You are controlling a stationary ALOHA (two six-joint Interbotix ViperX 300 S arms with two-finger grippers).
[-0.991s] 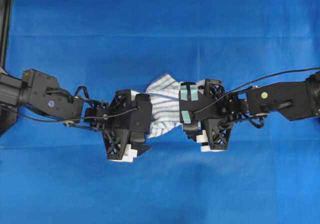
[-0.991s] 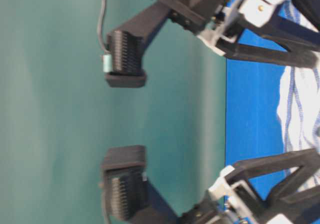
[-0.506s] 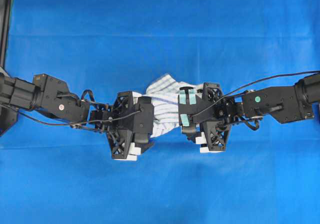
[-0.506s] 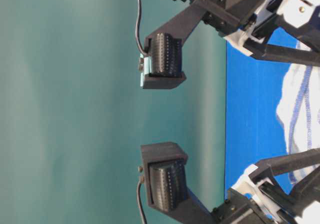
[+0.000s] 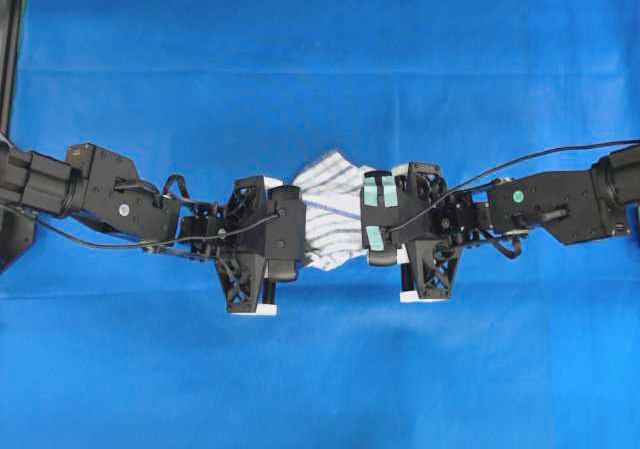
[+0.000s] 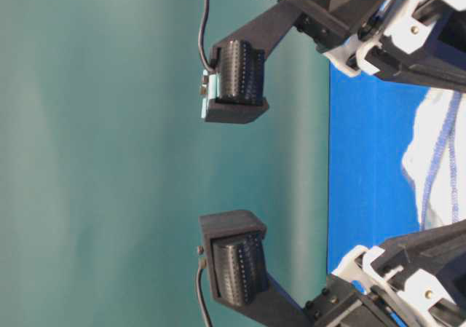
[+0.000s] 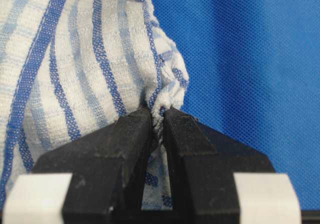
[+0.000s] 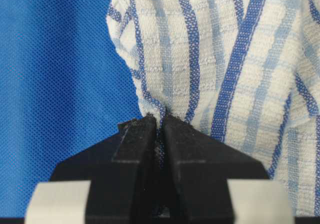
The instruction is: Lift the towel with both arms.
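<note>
I see the blue tablecloth [image 5: 320, 69] over the whole tabletop, and the towel [image 5: 330, 219] lies bunched near its middle between both arms. My left gripper [image 7: 156, 115] is clenched on the towel's hem. My right gripper [image 8: 159, 118] is likewise pinched on the opposite hem.

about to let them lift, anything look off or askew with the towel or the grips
Nothing stands out. The towel lies bunched between the arms on the blue tablecloth. The left gripper and right gripper are each shut on a pinch of its edge, no tear showing.
</note>
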